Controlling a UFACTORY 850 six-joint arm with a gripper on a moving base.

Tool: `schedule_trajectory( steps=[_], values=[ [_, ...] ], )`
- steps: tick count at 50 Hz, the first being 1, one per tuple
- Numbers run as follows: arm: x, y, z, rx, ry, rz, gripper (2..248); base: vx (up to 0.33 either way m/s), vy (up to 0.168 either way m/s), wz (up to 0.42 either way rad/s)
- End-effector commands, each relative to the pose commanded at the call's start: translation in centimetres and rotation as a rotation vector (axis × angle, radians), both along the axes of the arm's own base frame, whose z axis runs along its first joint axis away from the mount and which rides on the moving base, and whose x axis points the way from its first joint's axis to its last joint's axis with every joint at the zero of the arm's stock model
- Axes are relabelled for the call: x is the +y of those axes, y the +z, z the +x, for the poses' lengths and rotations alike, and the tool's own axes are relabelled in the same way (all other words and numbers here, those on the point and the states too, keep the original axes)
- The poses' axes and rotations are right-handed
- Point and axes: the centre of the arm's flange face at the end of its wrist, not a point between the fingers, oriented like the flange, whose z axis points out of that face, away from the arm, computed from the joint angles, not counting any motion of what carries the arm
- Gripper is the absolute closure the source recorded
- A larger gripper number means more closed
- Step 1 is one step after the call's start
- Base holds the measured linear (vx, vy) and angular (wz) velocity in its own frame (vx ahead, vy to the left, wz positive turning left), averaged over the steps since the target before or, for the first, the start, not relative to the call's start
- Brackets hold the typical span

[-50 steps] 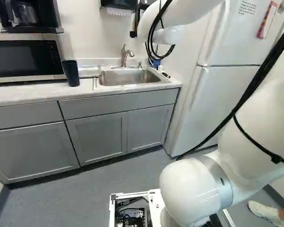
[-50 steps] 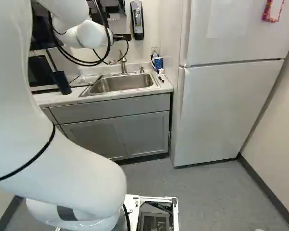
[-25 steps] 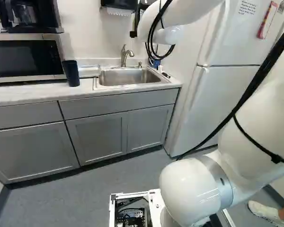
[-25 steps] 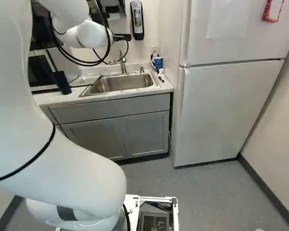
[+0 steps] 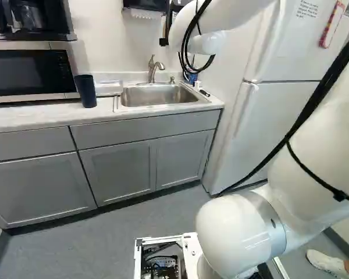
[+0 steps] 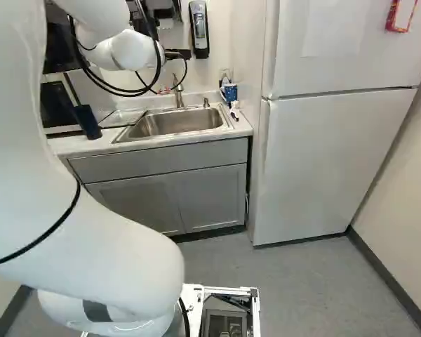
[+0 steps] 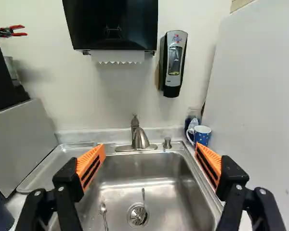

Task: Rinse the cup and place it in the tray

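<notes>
Black two-finger gripper [image 6: 177, 54] facing a stainless-steel sink [image 7: 176, 190]. The fingers are spread wide, their wedge-shaped orange pads [image 7: 91, 163] apart, with nothing pinched between them. Of the two cups in view, a tall, smooth, dark blue tumbler [image 5: 86, 91] stands upright on the pale, faintly mottled countertop [image 5: 35, 114], near the microwave [image 5: 26, 72]; a blue ceramic mug [image 7: 202, 135] with white specks and a looped handle sits at the sink's back corner, near the refrigerator [image 6: 330, 161]. The shallow, rimmed tray [image 7: 62, 161] lies just beside the basin, on the tumbler's side. The basin is rectangular with rounded corners and a satin sheen; in it are a round metal drain [image 7: 137, 215] and a slender metal spoon [image 7: 104, 214]. Behind rises a curved, brushed-metal faucet [image 7: 138, 137].
</notes>
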Motion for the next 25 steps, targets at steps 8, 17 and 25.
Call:
schedule_trajectory(
  steps=[8, 17, 25],
  values=[
    [0.00, 0.00, 0.00, 0.000, 0.000, 0.000, 3, 0.092, 0.000, -0.008],
    [0.00, 0.00, 0.00, 0.000, 0.000, 0.000, 3, 0.101, 0.005, 0.013],
    [0.00, 0.00, 0.00, 0.000, 0.000, 0.000, 3, 0.075, 0.026, 0.135]
  ],
)
